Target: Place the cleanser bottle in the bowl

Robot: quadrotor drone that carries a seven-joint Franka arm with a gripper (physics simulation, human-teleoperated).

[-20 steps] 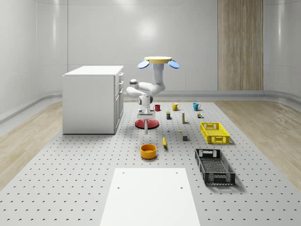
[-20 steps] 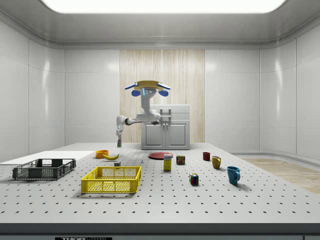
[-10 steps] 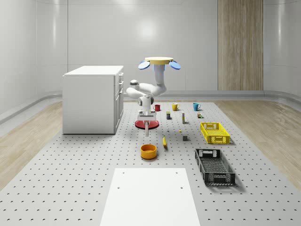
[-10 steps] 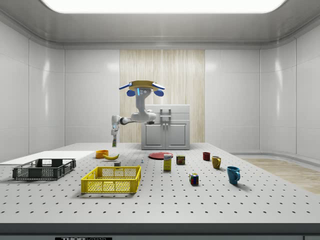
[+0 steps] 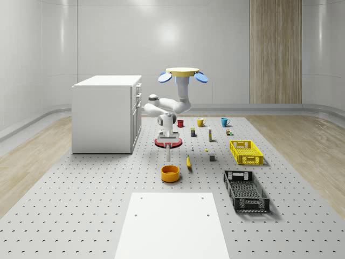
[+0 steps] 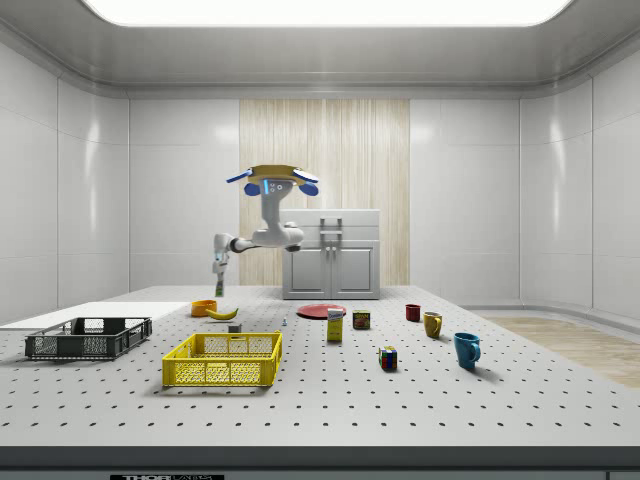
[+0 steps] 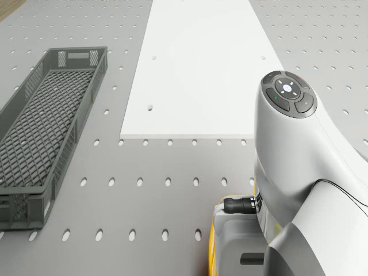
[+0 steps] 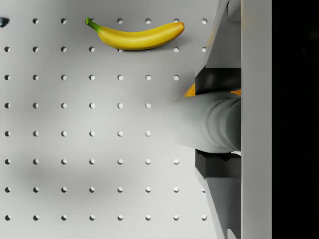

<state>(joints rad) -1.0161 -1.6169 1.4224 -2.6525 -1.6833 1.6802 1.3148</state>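
drone [image 5: 181, 69]: yellow disc, blue rotors | arm [image 5: 171, 102]: white, rounded links | wrist [image 7: 287, 95]: dark button pad, black cable

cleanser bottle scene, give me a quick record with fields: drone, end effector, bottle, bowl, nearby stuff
drone: hovers above the table, near the red plate
end effector: shut on the cleanser bottle, low over the table
cleanser bottle: hangs upright, off the table
bowl: orange bowl on the table, below the bottle and nearer the whole-scene camera
nearby: banana beside the bowl; black crate; yellow crate
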